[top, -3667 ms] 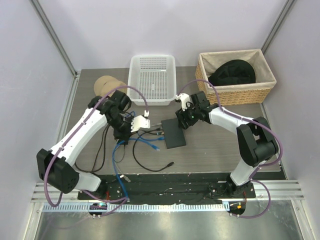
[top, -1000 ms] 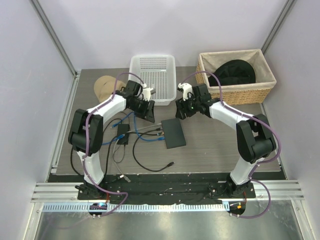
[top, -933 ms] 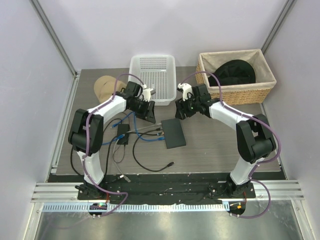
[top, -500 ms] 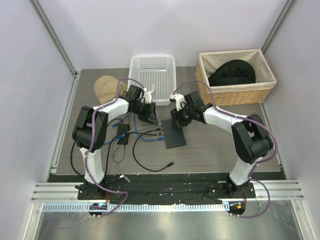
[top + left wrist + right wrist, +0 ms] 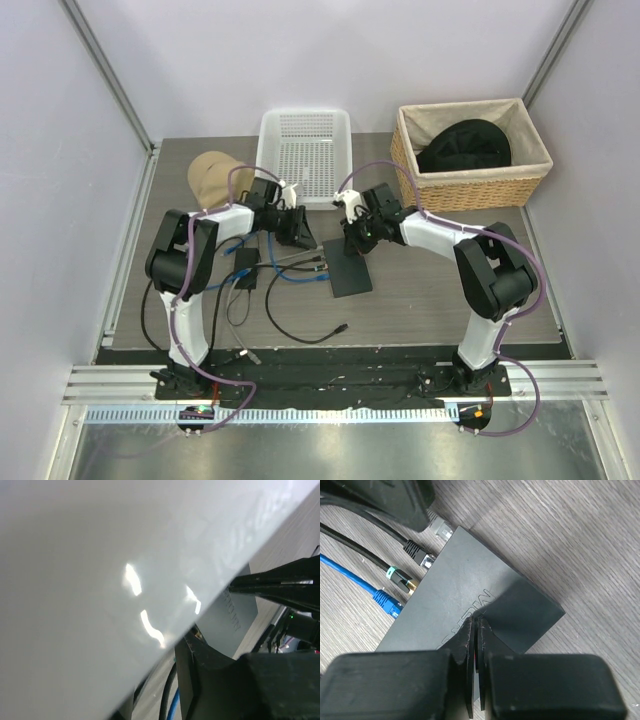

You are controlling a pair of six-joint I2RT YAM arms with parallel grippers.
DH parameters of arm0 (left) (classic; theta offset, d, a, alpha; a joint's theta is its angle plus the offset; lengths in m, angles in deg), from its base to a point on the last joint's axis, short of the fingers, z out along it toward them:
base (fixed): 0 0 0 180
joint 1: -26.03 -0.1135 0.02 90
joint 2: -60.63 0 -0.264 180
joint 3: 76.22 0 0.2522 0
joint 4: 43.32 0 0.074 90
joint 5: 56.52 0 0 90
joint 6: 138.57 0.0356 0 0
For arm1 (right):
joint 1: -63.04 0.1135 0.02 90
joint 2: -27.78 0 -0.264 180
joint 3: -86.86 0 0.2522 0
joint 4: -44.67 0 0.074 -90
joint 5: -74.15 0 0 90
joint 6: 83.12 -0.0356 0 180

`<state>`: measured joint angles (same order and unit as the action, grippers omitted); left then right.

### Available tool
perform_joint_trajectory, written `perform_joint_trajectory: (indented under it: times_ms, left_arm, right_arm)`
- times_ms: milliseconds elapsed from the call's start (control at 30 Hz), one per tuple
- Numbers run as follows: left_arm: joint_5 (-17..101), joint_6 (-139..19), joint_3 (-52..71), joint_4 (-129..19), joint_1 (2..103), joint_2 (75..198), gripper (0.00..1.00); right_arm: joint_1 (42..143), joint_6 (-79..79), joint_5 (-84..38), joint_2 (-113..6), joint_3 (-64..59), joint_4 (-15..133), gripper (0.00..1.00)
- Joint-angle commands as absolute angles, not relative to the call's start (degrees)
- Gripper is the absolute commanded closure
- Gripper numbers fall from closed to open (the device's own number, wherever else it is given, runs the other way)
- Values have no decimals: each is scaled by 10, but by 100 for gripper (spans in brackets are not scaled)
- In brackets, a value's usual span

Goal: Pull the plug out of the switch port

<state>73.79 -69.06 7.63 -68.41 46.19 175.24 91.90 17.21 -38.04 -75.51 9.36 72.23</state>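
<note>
Holding a black cap (image 5: 465, 146), the wicker basket (image 5: 480, 190) sits beyond the narrow right claw (image 5: 476, 622); left claw (image 5: 297, 232) unclear.

Items on the bench (image 5: 430, 290): one switch (image 5: 470, 595). Four plugs ahead-left of the right fingers (image 5: 468, 650): grey plug (image 5: 439, 528), black plug (image 5: 420, 554), green plug (image 5: 400, 579), blue plug (image 5: 386, 601). One adapter brick (image 5: 245, 268). Two baskets: white basket (image 5: 305, 150), wicker basket (image 5: 470, 185). Two hats: tan hat (image 5: 208, 175), black hat (image 5: 465, 145).
</note>
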Motion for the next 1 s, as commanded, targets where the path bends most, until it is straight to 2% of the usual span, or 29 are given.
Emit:
perform_joint_trajectory:
  times_ms: [0, 433, 967]
  left_arm:
    - [734, -726, 52, -599, 459, 1753, 62]
    - [823, -748, 78, -573, 460, 1817, 66]
    - [763, -651, 26, -625, 444, 1750, 63]
  right_arm:
    - [923, 209, -335, -782, 109, 776, 96]
    - [931, 217, -328, -765, 127, 773, 96]
    - [935, 220, -327, -765, 126, 766, 96]
